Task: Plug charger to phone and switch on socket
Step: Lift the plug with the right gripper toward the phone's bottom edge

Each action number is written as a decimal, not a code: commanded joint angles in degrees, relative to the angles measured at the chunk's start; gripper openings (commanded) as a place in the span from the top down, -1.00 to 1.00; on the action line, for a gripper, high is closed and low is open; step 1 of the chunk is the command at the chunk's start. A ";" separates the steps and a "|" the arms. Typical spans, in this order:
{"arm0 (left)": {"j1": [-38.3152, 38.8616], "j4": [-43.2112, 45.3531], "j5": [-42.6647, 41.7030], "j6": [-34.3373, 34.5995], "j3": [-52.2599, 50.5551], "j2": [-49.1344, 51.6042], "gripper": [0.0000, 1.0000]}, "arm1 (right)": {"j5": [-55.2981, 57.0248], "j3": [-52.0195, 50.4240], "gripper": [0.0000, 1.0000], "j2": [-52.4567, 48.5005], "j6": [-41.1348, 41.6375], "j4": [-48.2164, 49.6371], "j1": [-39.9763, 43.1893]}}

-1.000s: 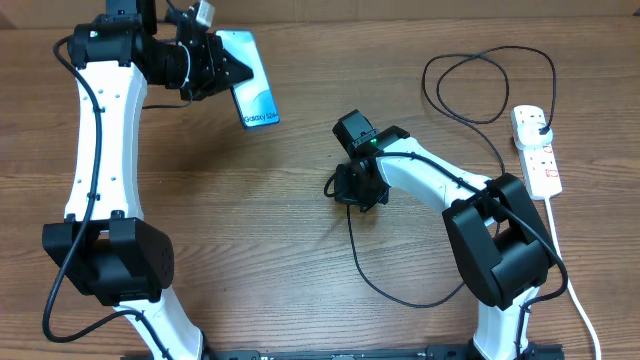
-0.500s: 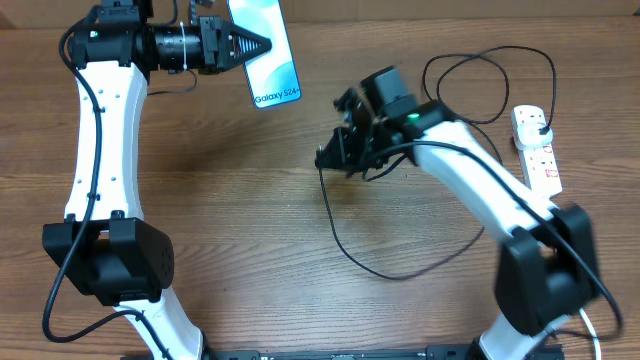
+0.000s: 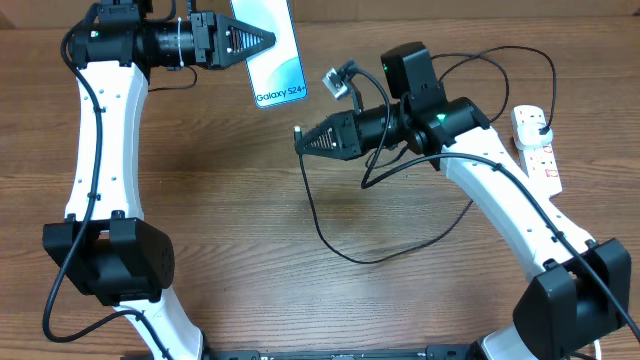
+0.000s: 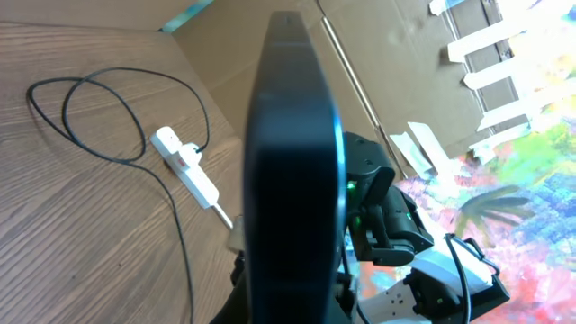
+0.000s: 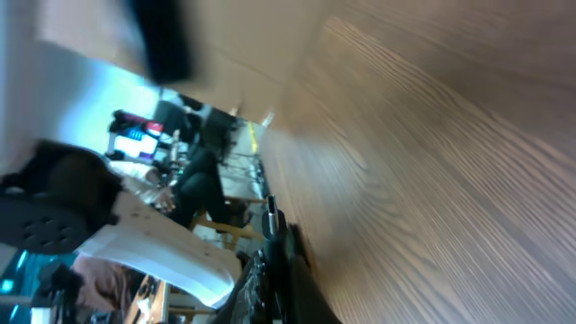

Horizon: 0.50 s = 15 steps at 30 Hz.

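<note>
The left jaws pinch the phone by its side and hold it off the bench at about 11 o'clock in the overhead view, its lit screen facing up. The right jaws are pressed onto the connector end of the charger, whose tip sits at 5 o'clock from the phone and apart from it. The cable sags in a loop toward the socket at 3 o'clock.
</note>
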State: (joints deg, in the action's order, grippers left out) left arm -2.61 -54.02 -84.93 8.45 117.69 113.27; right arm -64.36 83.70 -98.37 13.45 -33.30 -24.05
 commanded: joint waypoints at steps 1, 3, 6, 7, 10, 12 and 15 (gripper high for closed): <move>0.39 0.52 -5.66 0.20 0.55 -0.44 0.92 | -4.79 1.14 0.93 1.25 3.98 3.96 -0.09; 0.46 0.52 -5.66 0.13 0.55 -0.44 0.92 | -4.79 1.14 0.93 1.25 4.83 5.79 -0.09; 0.50 0.55 -5.66 0.04 0.55 -0.44 0.92 | -4.74 1.14 0.93 1.25 7.28 8.13 0.07; 0.50 0.55 -5.66 0.04 0.55 -0.44 0.92 | -4.66 1.14 0.93 1.25 8.09 9.11 0.11; 0.79 0.52 -5.70 0.11 0.55 -0.44 0.92 | -3.26 1.14 0.93 1.25 10.86 11.47 0.13; 1.09 0.52 -5.70 0.11 0.55 -0.44 0.92 | -3.28 1.14 0.93 1.25 12.24 12.63 0.13; 1.42 0.55 -5.68 -0.24 0.55 -0.44 0.92 | -3.56 1.14 0.93 1.25 12.35 12.98 -0.31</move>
State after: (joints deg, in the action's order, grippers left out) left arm -2.11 -53.93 -87.70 8.60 117.69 113.27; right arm -67.48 83.70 -98.37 23.75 -20.71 -24.03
